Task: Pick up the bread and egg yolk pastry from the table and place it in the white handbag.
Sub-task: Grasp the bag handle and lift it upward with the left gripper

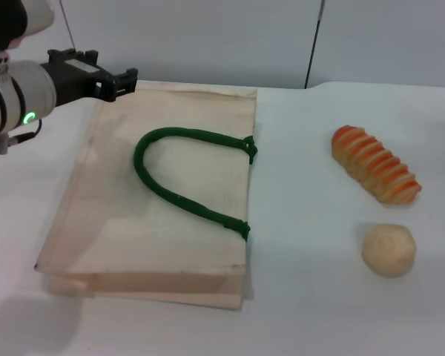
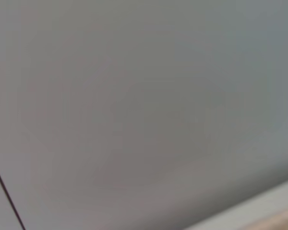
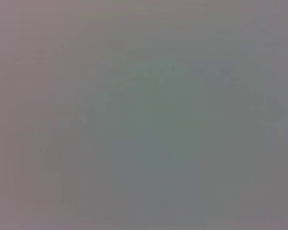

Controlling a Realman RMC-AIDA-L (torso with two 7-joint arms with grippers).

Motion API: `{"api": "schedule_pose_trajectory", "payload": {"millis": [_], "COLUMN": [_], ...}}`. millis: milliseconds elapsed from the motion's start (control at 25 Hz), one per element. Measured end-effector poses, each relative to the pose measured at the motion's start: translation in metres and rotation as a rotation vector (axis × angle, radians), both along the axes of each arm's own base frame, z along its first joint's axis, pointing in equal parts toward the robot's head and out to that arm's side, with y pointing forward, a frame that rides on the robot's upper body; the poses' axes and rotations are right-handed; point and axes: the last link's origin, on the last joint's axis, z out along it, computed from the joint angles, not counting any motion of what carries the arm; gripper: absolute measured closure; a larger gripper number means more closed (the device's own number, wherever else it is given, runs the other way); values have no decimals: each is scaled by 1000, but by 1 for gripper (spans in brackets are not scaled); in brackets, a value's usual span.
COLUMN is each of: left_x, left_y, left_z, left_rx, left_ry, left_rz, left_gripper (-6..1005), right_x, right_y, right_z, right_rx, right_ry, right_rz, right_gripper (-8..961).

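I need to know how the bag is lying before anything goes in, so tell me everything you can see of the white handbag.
The white handbag is a large cream fabric tote lying flat on the white table, its opening toward the bread and pastry. One dark green rope handle curls in a loop over its upper face, both ends fixed near that edge. The mouth looks closed flat. The left claw hovers at its far corner; it is not touching the bag. Nothing but the table touches it.

The flat cream fabric handbag point(image 1: 163, 200) with its dark green rope handle point(image 1: 185, 182) occupies the left half of the white table point(image 1: 304, 297). A bare strip of table separates it from the orange-and-cream striped ridged loaf point(image 1: 376, 165) and the round pale tan bun point(image 1: 388, 250); both are unobstructed from above. The black left gripper point(image 1: 126, 80) overhangs the handbag's far left corner.
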Motion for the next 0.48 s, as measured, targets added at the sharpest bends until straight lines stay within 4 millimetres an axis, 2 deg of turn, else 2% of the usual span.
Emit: {"api": "schedule_pose_trajectory", "payload": {"millis": [480], "left_x": [11], "left_y": [0], "left_z": [4], "left_rx": [-206], "left_ry": [40], "left_rz": [163], "left_gripper": [282], "right_x": [-2], "right_y": [5], "right_z": [-2], "right_rx": [-13], "right_ry": [-1], "right_rz": [-11], "right_gripper": [184]}}
